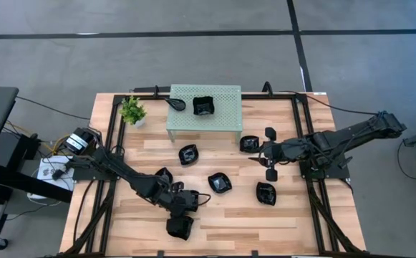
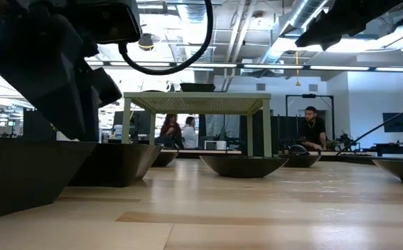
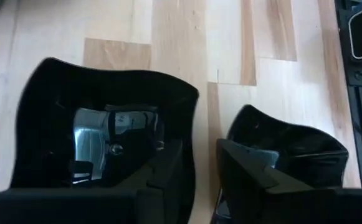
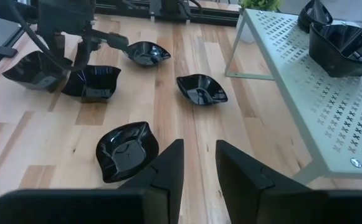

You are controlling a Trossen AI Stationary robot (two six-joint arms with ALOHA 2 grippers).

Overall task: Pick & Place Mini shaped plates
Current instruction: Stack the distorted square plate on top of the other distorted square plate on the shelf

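Several black mini shaped plates lie on the wooden table, among them one at mid table (image 1: 220,183) and one near the front edge (image 1: 180,227). Two more (image 1: 203,107) rest on the pale green perforated stand (image 1: 222,118) at the back. My left gripper (image 1: 192,202) (image 3: 205,180) is low over two neighbouring plates, its fingers apart. One finger is over the inside of the larger plate (image 3: 100,124). The other finger is over the second plate (image 3: 293,146). My right gripper (image 1: 261,154) (image 4: 199,171) hangs open above the table's right half, with nothing between its fingers. My left gripper comes down slanting from the table's left side. One finger (image 3: 162,180) stands just inside the larger plate's rim (image 3: 192,118), the other finger (image 3: 255,180) outside it. Whether either finger touches the plate I cannot tell. The plate lies flat on the table.
A small potted plant (image 1: 132,111) stands at the back left beside the stand. Black frame rails (image 1: 107,143) run along the table's left and right sides. Bare wood (image 1: 265,229) lies at the front right. People sit in the room beyond the table (image 2: 312,128).
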